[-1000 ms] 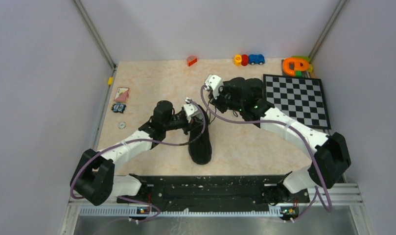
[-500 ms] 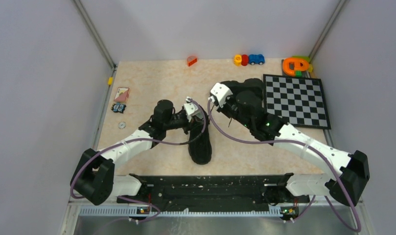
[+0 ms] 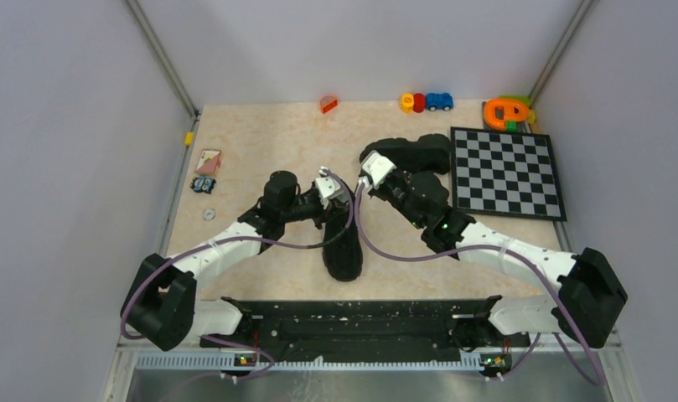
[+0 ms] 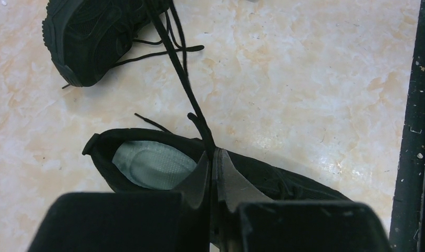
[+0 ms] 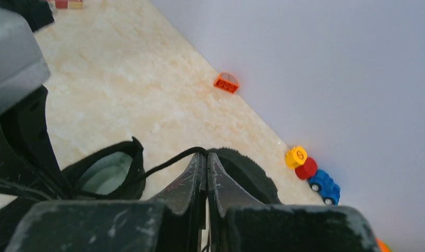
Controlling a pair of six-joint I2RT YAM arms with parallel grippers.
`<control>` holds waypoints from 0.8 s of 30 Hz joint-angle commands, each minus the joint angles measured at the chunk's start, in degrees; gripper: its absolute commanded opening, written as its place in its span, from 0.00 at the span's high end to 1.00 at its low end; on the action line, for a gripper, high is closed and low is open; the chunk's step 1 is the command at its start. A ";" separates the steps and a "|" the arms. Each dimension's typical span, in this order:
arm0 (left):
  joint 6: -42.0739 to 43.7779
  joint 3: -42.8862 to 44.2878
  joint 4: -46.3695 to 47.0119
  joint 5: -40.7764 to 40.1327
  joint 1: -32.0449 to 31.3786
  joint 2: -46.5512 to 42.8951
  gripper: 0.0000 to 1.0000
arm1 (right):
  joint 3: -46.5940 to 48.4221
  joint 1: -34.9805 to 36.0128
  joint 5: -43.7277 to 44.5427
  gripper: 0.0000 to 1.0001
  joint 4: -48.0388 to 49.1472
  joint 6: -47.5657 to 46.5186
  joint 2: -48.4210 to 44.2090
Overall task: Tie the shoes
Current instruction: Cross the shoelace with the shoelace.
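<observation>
The shoes are two black sneakers. The near shoe [image 3: 344,244] points its toe at me, and its pale insole [image 4: 152,163] shows just under my left gripper [image 4: 214,151]. That gripper is shut on a thin black lace [image 4: 178,68], which runs taut away from the tips, past the far shoe [image 4: 89,37]. The far shoe [image 3: 415,152] lies beside the checkerboard. My right gripper [image 5: 206,153] is shut on a lace [image 5: 165,163] that drops left toward the near shoe's opening [image 5: 107,173]. The far shoe's treaded sole [image 5: 247,176] sits behind its fingertips. In the top view the two grippers are close together.
A checkerboard [image 3: 507,172] lies at the right. Along the back wall are an orange brick [image 3: 328,104], a yellow, red and blue toy row [image 3: 426,102] and an orange-green toy [image 3: 507,111]. A card [image 3: 208,161] and small parts [image 3: 204,184] sit left. A black rail [image 3: 352,314] borders the near edge.
My right arm rose a little and turned, staying near the far shoe, and its jaws closed on a lace. The left arm and near shoe stayed put.
</observation>
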 commanded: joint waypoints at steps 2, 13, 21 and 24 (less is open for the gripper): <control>2.59 -0.48 1.29 -0.81 -0.24 -1.61 1.00 | -0.36 -1.63 -9.34 1.00 14.87 -2.40 1.52; 5.14 -1.77 2.05 -1.18 -0.24 -2.37 1.00 | -1.98 -7.33 -31.32 0.99 20.66 4.87 4.06; 4.97 -1.80 2.83 -0.97 -0.21 -3.06 0.84 | -2.99 -7.53 -29.92 0.98 22.68 7.26 3.39; 5.08 -2.11 2.50 -2.01 -0.18 -3.83 0.87 | -2.44 -10.15 -33.70 0.98 24.15 13.96 3.60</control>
